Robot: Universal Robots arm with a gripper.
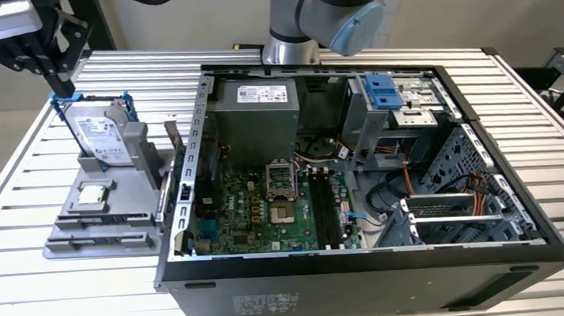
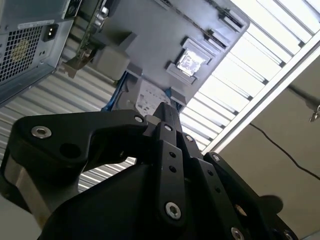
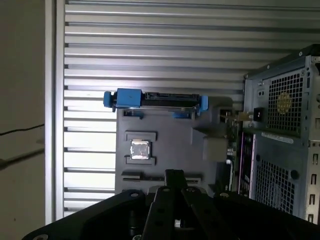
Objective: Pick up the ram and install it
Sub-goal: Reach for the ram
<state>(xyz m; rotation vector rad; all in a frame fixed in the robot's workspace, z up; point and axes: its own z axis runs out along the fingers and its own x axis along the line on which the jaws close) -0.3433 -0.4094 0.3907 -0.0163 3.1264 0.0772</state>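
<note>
A black gripper is seen at the exterior view's upper left, over a slatted table. Its fingers are drawn together to a narrow tip, and nothing is held between them. The tip is placed just above the top edge of a blue-framed drive; whether the two touch cannot be told.

The drive is stood upright in a grey holder, and a small silver chip is seated lower on the same holder. The ram — a thin dark green stick — is stood on edge at the holder's side nearest the open case, just beside the case wall and apart from the gripper.

Inside the case a green motherboard is laid flat, with long black slots on it — well apart from the ram.

In the first wrist view the drive, chip and holder are seen beyond the closed fingertips.
</note>
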